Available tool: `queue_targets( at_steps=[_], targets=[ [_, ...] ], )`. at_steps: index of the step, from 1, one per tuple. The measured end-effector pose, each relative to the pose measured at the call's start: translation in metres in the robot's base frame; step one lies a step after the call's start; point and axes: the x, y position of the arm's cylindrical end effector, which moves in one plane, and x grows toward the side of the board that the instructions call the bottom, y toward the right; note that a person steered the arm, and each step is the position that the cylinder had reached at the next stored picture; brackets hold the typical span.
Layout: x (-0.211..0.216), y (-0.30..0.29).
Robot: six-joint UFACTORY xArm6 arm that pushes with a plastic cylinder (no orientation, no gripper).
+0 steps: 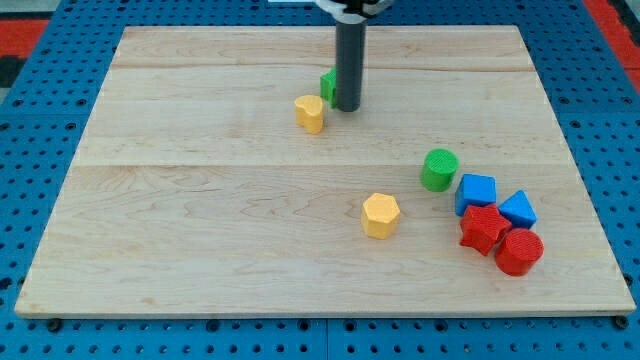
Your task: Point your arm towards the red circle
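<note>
The red circle [519, 251] is a round red block at the view's lower right, touching a red star block [482, 229] on its left. My tip [347, 107] stands near the view's top centre, far up and left of the red circle. The rod hides most of a green block [328, 84] just left of it. A yellow block [311, 113] lies just left of and below the tip.
A green cylinder [438, 169], a blue cube [476, 191] and a blue triangle block [518, 209] cluster above the red blocks. A yellow hexagon [380, 215] lies near the board's middle. The wooden board [200, 230] rests on a blue perforated base.
</note>
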Motion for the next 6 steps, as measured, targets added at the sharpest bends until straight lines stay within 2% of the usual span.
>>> queue_targets(
  at_steps=[1,3,4,5,6],
  targets=[
    [0.007,0.085],
    [0.126,0.195],
    [0.202,0.213],
    [0.241,0.188],
    [0.228,0.167]
  ],
)
